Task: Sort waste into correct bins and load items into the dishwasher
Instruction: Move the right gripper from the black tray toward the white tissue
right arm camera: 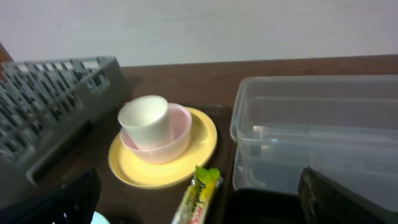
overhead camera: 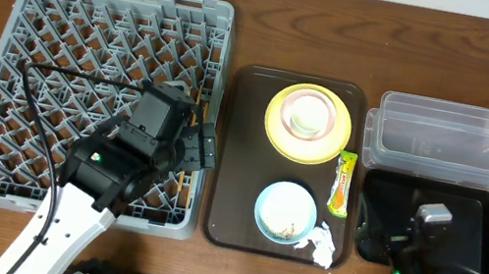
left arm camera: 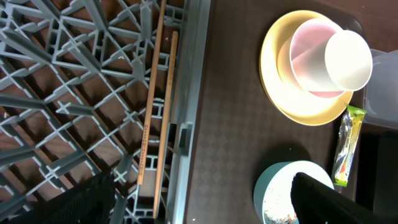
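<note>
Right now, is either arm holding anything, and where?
Nothing held. Left fingers open near two thin wooden chopsticks lying in the grey plastic dish rack; right fingers open, empty.

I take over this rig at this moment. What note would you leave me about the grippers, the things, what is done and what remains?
Left gripper: open, empty, over the right edge of the dish rack.
Right gripper: open, empty, above the black tray.
Done: both chopsticks lie in the rack.
On the brown tray: white cup in pink bowl on yellow plate; blue bowl with rice scraps; wrapper and napkin at its right side.
Clear tub looks empty.
Left to do: all waste into the bins; plate, bowls and cup into the rack.
</note>
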You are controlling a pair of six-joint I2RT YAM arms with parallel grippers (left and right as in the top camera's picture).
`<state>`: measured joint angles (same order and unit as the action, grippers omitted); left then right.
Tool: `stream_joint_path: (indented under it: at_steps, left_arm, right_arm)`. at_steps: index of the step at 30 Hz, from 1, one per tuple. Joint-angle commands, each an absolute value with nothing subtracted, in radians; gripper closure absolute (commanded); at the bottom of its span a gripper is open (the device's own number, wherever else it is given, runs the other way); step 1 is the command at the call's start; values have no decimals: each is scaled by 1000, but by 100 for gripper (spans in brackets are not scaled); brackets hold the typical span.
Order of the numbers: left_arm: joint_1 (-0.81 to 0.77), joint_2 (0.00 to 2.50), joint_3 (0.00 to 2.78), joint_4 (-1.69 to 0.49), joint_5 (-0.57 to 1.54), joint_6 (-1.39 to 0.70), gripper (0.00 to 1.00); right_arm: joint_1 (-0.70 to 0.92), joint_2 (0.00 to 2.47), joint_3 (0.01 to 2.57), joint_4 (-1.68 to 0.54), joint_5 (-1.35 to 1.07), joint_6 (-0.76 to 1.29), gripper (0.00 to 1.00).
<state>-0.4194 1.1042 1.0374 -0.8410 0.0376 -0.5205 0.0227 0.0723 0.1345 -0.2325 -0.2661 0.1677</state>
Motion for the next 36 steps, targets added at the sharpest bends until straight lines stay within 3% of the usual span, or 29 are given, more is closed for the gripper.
stream_joint_path:
  at_steps: [1,11,17,19,20,22,27,36]
  left_arm:
    - [-415,1106,1045,-845,25,-522,9]
    - [-415,1106,1045,-845,25,-522,9]
    - [-415,1106,1045,-845,25,-522,8]
    - [-415,1106,1045,-845,25,-522,9]
    - [-415,1106,1045,-845,25,-522,8]
    - [-415,1106,1045,-845,25,-522,8]
    - [-415,1106,1045,-845,25,-522,8]
    - [-415,1106,1045,-845,25,-522,8]
  right_arm:
    - [18,179,345,-284,-279,209,1]
    - [18,766,1036,-1013,-281,159,1]
    - [18,973,1175,-1180,-401,159,1]
    - [19,1004,1174,-1193,-485,159,12]
    - [21,1028,1174,-1198,-497,160,36]
    - [21,1050,1174,-1207,-482,161,62]
    - [45,1078,1168,-1281,-417,166,87]
    - [264,1076,1027,-1229,-287,369,88]
